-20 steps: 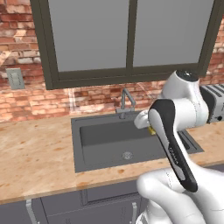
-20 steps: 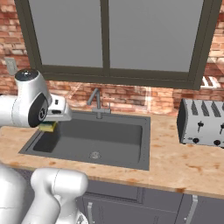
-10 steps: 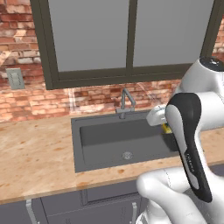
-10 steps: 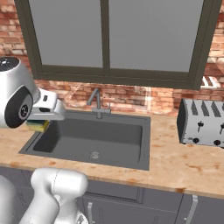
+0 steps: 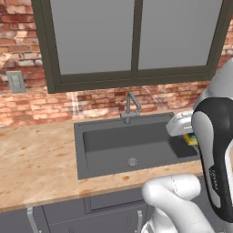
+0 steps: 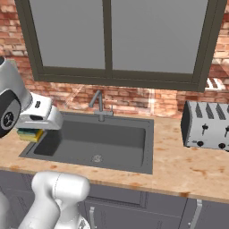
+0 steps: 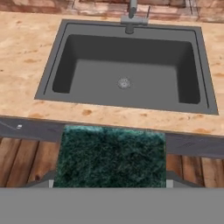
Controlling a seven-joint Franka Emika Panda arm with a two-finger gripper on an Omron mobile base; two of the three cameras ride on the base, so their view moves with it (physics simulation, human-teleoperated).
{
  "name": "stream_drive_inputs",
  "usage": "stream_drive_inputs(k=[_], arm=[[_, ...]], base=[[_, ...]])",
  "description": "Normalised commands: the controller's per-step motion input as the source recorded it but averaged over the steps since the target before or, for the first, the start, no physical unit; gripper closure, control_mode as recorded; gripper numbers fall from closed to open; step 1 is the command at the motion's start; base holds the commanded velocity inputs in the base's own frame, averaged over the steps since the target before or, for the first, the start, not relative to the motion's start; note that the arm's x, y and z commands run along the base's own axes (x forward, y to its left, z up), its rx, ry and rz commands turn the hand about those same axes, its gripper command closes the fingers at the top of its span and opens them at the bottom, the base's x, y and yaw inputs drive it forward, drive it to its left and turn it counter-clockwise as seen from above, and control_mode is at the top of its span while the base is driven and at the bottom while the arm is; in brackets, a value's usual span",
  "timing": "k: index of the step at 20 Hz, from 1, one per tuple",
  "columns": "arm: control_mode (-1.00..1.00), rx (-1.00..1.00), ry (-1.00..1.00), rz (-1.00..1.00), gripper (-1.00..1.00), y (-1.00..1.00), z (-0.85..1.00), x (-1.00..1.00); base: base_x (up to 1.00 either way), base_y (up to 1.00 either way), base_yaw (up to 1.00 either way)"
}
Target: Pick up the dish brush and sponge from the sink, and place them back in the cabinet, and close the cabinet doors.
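Claw (image 7: 109, 186) clenched on the sponge (image 7: 111, 156) — green face up — over the floor in front of the counter.

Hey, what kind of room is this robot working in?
A kitchen, rendered: a dark sink with a faucet set in a speckled stone counter, and a toaster against a brick wall.

Both base cameras looked forward and down from behind the arm, left and right, sharing the dark grey recessed sink (image 5: 132, 145) (image 6: 96, 143) and silver faucet (image 5: 131, 105) (image 6: 99, 103). The hand camera looked steeply down on the same sink (image 7: 127, 65) from closer in.
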Motion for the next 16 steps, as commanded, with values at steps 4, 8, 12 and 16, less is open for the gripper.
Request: stream_drive_inputs(k=[4, 8, 12, 16], arm=[[1.00, 0.00, 0.00, 0.00, 1.00, 0.00, 0.00, -0.14], [1.00, 0.00, 0.00, 0.00, 1.00, 0.00, 0.00, 0.00], [1.00, 0.00, 0.00, 0.00, 1.00, 0.00, 0.00, 0.00], [1.00, 0.00, 0.00, 0.00, 1.00, 0.00, 0.00, 0.00]], base=[[-0.47, 0.00, 0.01], [-0.62, 0.00, 0.19], [-0.41, 0.00, 0.39], [-0.12, 0.00, 0.55]])
